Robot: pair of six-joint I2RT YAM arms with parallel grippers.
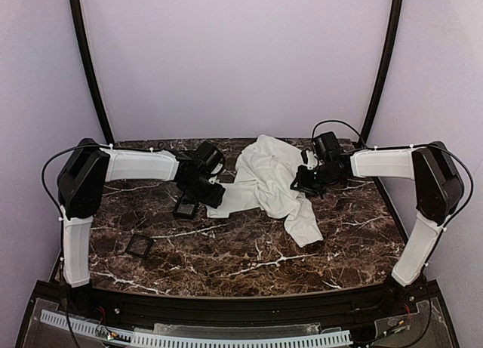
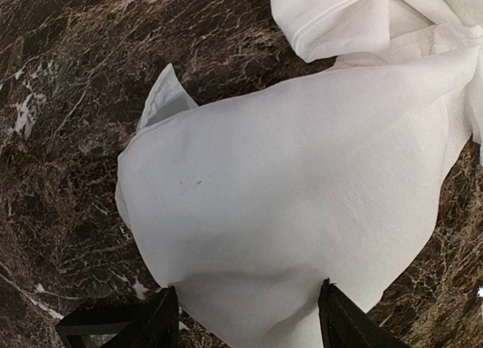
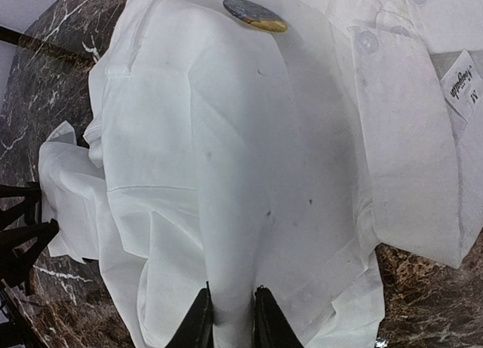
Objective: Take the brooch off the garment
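The white shirt (image 1: 268,178) lies crumpled on the marble table. The brooch (image 3: 255,14), a small round grey pin with a gold rim, sits on the shirt at the top of the right wrist view, far ahead of the fingers. I cannot make it out in the top view. My right gripper (image 3: 230,318) is shut on a raised fold of the shirt (image 3: 226,174) at its right side (image 1: 303,183). My left gripper (image 2: 247,310) is open, its fingers (image 2: 160,321) straddling the shirt's left corner (image 2: 287,189); it also shows in the top view (image 1: 215,194).
One small black square tray (image 1: 186,207) lies just beside the left gripper, and its corner shows in the left wrist view (image 2: 94,333). A second tray (image 1: 139,245) lies nearer the front left. Shirt buttons (image 3: 367,41) and a neck label (image 3: 460,80) lie right of the brooch.
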